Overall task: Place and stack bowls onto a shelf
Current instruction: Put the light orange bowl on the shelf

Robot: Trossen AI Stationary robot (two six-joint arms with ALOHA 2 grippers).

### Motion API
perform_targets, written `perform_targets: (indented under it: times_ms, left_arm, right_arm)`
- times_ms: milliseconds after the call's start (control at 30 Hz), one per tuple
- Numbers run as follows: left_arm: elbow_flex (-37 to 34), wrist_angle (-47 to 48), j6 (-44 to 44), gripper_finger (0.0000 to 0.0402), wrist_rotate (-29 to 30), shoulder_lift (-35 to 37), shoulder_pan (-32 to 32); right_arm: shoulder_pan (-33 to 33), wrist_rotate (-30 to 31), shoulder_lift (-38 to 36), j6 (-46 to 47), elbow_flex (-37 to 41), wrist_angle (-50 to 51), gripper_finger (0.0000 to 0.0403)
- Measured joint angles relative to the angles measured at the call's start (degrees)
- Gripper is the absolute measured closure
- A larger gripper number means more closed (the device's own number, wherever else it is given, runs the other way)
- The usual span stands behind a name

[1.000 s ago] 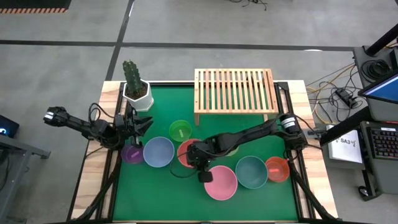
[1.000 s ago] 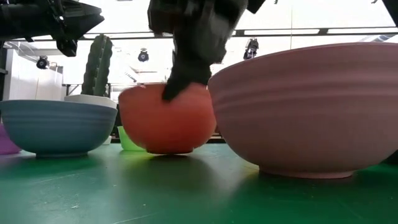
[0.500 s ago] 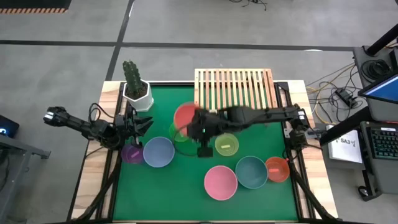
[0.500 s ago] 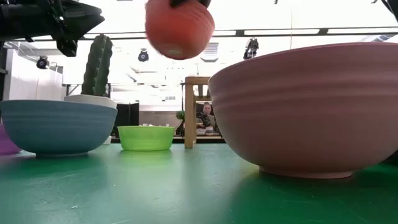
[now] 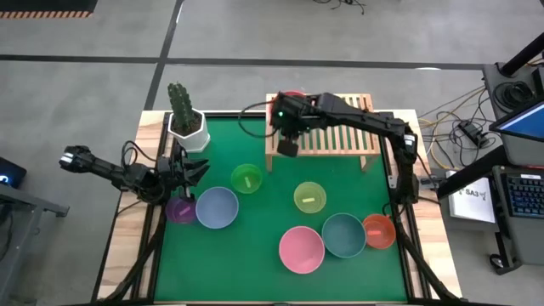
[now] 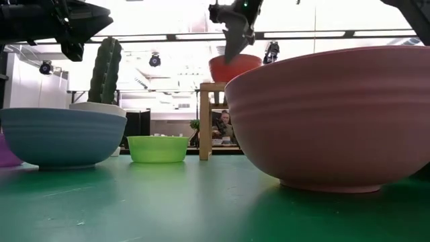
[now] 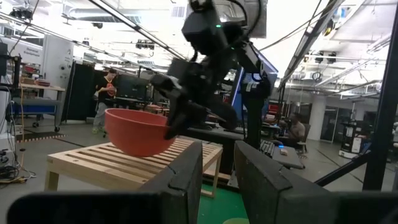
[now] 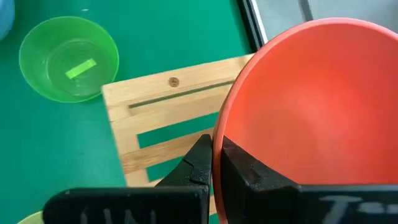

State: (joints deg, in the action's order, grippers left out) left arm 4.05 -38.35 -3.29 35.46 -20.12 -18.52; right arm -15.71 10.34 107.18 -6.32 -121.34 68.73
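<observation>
Holding a red bowl [image 8: 311,106] by its rim, jaws pinched shut, the right gripper [image 5: 287,143] hangs over the shelf's [image 5: 340,119] left end; the left gripper [image 5: 194,170], fingers slightly parted and empty, waits by the table's [image 5: 255,255] left edge.

The high view looks straight down on the whole table [image 5: 183,255]. The low view sits at mat level, facing the room. Each wrist view looks forward past its own fingers; both share the shelf [image 7: 118,163] beyond them.
</observation>
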Motion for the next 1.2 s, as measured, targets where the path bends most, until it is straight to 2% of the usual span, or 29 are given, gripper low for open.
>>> perform_targets:
  times_ms: [567,800,1200]
  left_arm:
    - [0.0,0.33,0.0,0.0325,0.0,-0.04,0.0]
    - [0.0,0.31,0.83,0.0325,0.0,-0.04,0.0]
    - [0.0,0.26,0.83,0.0325,0.0,-0.04,-0.01]
  right_arm:
    - [-1.57,0.18,0.04,1.55,0.02,-0.53,0.0394]
    - [-2.26,3.33,0.07,12.9,0.11,-1.5,0.0394]
    - [-2.27,3.24,0.09,12.76,1.28,-2.18,0.0394]
